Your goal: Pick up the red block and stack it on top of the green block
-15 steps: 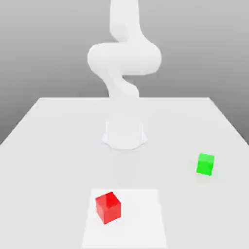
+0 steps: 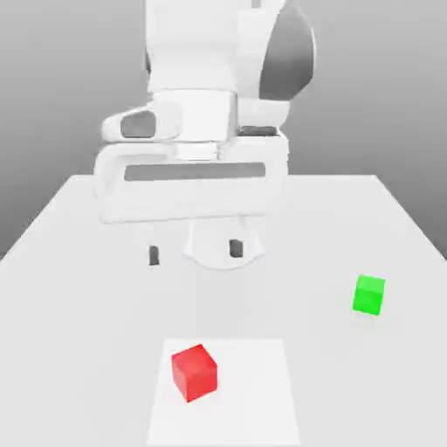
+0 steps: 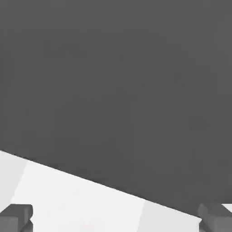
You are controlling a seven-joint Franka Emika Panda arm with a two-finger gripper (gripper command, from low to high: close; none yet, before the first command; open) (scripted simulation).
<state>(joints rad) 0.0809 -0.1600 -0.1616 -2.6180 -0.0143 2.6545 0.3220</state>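
Note:
The red block (image 2: 194,372) sits on a lighter white square (image 2: 253,393) near the table's front edge. The green block (image 2: 368,294) rests on the table toward the exterior view's right, well apart from the red one. My gripper (image 2: 195,252) hangs above the table, behind the red block and in front of the arm's base, with its two dark fingertips (image 2: 154,255) spread wide and nothing between them. In the hand view the gripper (image 3: 115,218) stands open over bare white table, its fingertips (image 3: 16,216) far apart.
The white table (image 2: 79,262) stretches wide on both sides. The arm's round base (image 2: 214,255) stands at its middle, just behind the fingers. The table's edge (image 3: 90,179) and dark ground beyond it appear in the hand view.
The arm has swung from a raised, folded pose so that the hand now hangs low in front of the base. Both blocks lie where they were.

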